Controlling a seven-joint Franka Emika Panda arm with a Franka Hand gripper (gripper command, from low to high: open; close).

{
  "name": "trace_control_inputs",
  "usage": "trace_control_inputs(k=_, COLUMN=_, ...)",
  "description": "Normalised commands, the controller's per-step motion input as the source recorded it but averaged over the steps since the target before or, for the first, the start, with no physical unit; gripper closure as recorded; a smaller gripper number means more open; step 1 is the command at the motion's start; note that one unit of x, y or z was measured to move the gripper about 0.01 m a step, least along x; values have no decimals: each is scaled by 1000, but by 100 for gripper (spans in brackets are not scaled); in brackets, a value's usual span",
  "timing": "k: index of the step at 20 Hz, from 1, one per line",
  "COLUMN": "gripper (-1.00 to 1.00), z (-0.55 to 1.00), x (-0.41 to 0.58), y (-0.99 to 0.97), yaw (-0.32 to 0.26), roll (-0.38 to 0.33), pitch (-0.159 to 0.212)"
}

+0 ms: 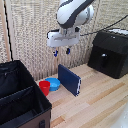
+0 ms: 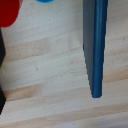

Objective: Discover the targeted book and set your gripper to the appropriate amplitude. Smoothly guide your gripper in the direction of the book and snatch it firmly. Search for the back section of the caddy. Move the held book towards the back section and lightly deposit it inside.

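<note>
- While the white, blue-fingered gripper [image 1: 61, 51] is held above the tabletop [image 1: 95, 100], its fingers are seen parted and empty.
- The thin navy-blue hardcover book [image 1: 69, 79] is stood on edge beside the round blue bowl [image 1: 53, 84], below the gripper.

Bulky white robot arm [image 1: 75, 12] with rounded glossy shells, dark grey band at the joint, thin black cable trailing off toward the exterior view's right, flat white gripper [image 1: 61, 51] block, two short blue-tipped fingers [image 1: 68, 51]
</note>
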Motion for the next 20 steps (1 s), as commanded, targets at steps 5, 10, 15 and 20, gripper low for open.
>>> trace_control_inputs(k=5, gripper=-100, z=-94, x=38, y=-376, yaw=-2, roll=49, pitch=19)
trace_control_inputs(k=10, gripper=-100, z=-112, x=0, y=-438, yaw=0, roll=44, pitch=45)
trace_control_inputs(k=15, gripper=-100, z=-127, x=0, y=-165, yaw=0, roll=8, pitch=25)
trace_control_inputs(k=20, gripper=-100, z=-245, x=106, y=-86, yaw=34, roll=-1, pitch=2)
